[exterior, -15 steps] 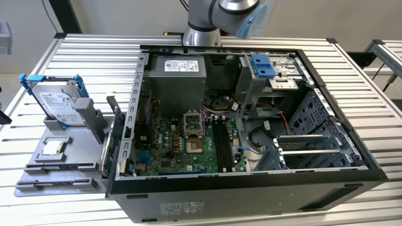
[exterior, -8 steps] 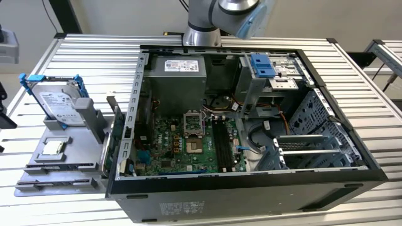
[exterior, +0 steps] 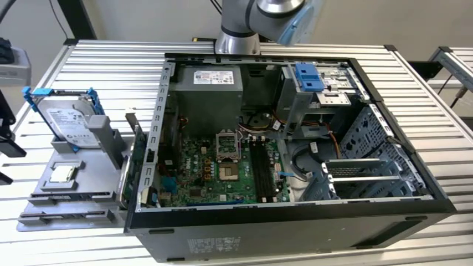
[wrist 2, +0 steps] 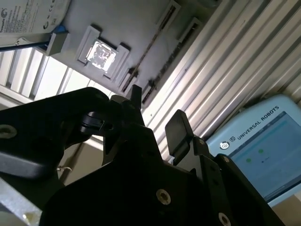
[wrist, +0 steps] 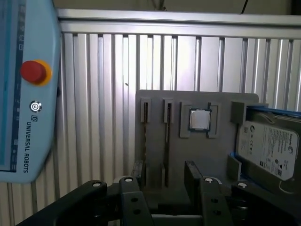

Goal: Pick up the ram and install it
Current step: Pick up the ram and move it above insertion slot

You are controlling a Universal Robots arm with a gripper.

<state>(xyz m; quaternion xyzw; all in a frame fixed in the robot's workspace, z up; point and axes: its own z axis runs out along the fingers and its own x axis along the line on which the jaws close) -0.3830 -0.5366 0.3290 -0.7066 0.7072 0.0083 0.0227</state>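
First wrist view | ram [wrist: 167,141]: thin dark strip edge-on in tray [wrist: 214,155] | claw [wrist: 164,175] apart

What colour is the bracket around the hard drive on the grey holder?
Blue. The bracket shows best in the exterior view.

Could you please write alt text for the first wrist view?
The open hand hovers over a grey holder tray carrying the ram on edge, a silver chip and a hard drive, on a ribbed metal table; a teach pendant sits nearby.
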